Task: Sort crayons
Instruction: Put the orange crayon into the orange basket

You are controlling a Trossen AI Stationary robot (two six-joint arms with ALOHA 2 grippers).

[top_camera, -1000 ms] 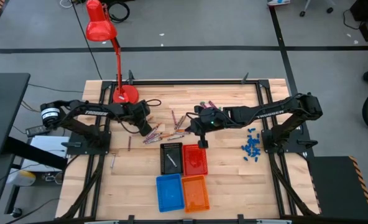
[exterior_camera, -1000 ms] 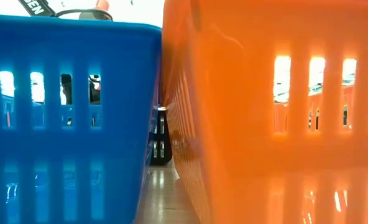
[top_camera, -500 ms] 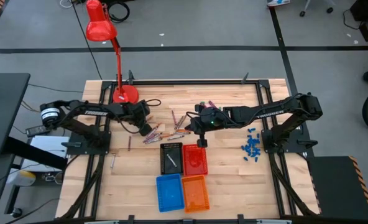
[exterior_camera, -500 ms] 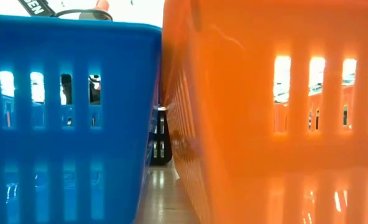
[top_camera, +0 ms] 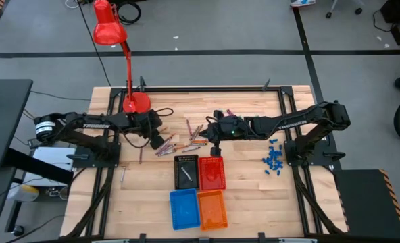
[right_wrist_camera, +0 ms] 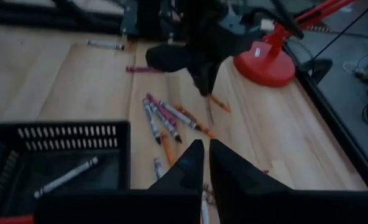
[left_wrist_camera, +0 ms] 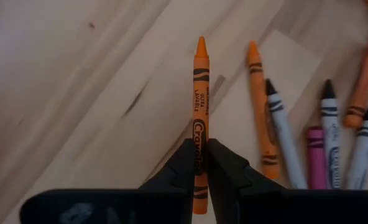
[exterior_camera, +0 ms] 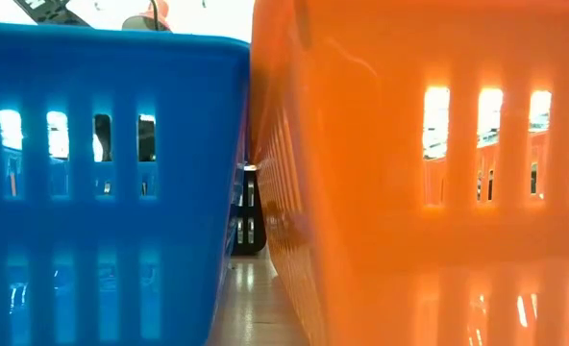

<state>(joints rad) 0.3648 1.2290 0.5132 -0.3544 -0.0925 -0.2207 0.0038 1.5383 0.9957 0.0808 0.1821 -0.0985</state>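
Withdrawn slightly from the red basket (top_camera: pixel 212 173), the right gripper (right_wrist_camera: pixel 202 163) hovers with jaws nearly shut and empty, while the left gripper (left_wrist_camera: pixel 197 167) jaws pinch an orange crayon (left_wrist_camera: pixel 200 118) near its blunt end off the worktop (top_camera: pixel 254 196)—light, stiff, waxy, snappable.

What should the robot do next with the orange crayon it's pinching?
Probably carry it over to a basket. The left gripper is shut on the orange crayon, which is already up off the table, clear of the other crayons. The orange basket seems the likely place for it. The right gripper hangs near the black basket.
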